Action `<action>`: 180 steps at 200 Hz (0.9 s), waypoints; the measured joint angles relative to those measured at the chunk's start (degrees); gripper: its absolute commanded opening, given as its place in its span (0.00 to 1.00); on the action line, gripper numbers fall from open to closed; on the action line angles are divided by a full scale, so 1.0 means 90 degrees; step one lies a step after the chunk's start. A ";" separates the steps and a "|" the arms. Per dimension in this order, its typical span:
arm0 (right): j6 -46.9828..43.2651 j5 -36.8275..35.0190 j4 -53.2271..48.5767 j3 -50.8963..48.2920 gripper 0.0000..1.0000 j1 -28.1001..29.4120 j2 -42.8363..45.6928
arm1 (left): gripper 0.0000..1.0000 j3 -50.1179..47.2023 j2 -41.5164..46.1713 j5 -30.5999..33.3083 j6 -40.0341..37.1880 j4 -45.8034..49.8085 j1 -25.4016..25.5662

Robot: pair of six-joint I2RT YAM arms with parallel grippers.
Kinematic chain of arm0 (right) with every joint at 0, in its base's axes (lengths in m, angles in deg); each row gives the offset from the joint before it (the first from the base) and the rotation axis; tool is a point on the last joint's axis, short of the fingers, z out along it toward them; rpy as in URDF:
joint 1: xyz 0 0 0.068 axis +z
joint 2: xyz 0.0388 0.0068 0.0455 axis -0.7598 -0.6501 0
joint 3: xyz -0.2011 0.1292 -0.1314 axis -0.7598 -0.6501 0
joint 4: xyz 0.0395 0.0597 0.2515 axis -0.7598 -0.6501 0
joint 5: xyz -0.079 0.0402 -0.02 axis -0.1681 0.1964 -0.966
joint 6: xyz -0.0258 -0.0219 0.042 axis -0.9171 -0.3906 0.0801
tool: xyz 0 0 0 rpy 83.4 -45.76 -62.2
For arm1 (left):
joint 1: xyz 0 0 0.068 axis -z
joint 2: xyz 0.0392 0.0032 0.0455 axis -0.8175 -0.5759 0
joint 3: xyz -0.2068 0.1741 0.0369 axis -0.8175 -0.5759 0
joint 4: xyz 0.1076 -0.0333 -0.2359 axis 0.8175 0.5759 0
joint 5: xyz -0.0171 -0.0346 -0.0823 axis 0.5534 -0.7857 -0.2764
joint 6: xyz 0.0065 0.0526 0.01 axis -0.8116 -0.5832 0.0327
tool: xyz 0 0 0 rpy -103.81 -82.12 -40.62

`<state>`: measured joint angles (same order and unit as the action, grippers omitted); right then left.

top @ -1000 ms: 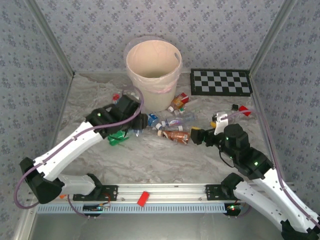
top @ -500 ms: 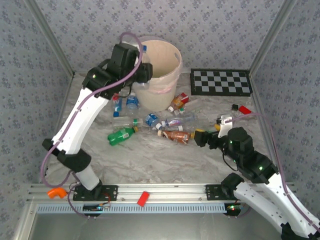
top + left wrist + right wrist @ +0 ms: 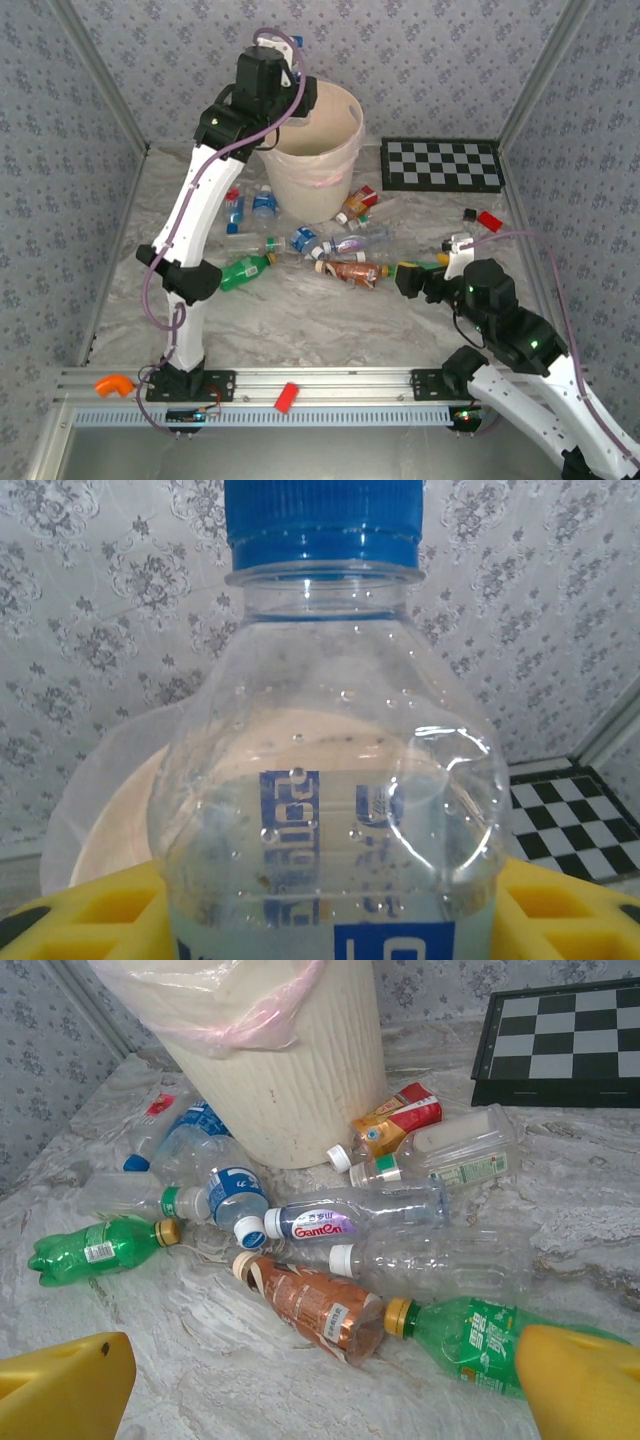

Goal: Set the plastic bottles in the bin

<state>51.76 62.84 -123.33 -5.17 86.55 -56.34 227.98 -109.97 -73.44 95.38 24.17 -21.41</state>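
My left gripper [image 3: 290, 72] is raised over the near-left rim of the bin [image 3: 300, 180], shut on a clear bottle with a blue cap and blue label [image 3: 330, 780]. The yellow fingers [image 3: 90, 910] flank it, and the bin's rim [image 3: 110, 820] lies behind. Several plastic bottles lie in front of the bin: a green one [image 3: 243, 271], a brown one [image 3: 350, 271] and clear ones [image 3: 350, 243]. My right gripper [image 3: 415, 278] stands open well above the table. Beyond its fingers are the brown bottle [image 3: 315, 1305] and a second green bottle [image 3: 470, 1340].
A checkerboard [image 3: 441, 164] lies at the back right, beside the bin. Small red and black pieces [image 3: 489, 219] sit near the right wall. Patterned walls close in three sides. A red clip [image 3: 286, 397] and an orange piece [image 3: 113, 384] sit on the front rail.
My left arm has lifted the clear blue-capped bottle from the table up to the bin's rim. My right gripper has drifted slightly right and stays open.
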 measured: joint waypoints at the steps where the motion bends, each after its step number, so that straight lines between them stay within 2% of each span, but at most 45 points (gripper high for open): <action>1: 0.0002 -0.0005 -0.0002 0.0000 1.00 0.0000 0.0000 | 0.55 0.0002 -0.0019 0.0000 -0.0017 -0.0022 -0.0005; 96: 0.0202 -0.0063 -0.0272 0.0007 1.00 0.0000 0.0078 | 0.57 0.0049 -0.1163 -0.0202 -0.0143 -0.1486 -0.0355; 160: 0.0250 -0.0061 -0.0357 0.0192 1.00 0.0000 0.0109 | 0.57 0.0287 -0.1787 -0.0313 -0.0075 -0.1746 -0.0542; 170: 0.0253 -0.0063 -0.0364 0.0192 1.00 0.0000 0.0124 | 0.59 0.0289 -0.1792 -0.0316 -0.0075 -0.1744 -0.0549; 180: 0.0255 -0.0061 -0.0364 0.0192 1.00 0.0000 0.0124 | 0.66 0.0306 -0.1795 -0.0316 -0.0061 -0.1746 -0.0549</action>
<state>54.05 62.29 -126.60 -3.44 86.55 -55.22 230.73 -126.12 -76.28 94.83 8.46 -26.35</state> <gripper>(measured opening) 0.996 0.597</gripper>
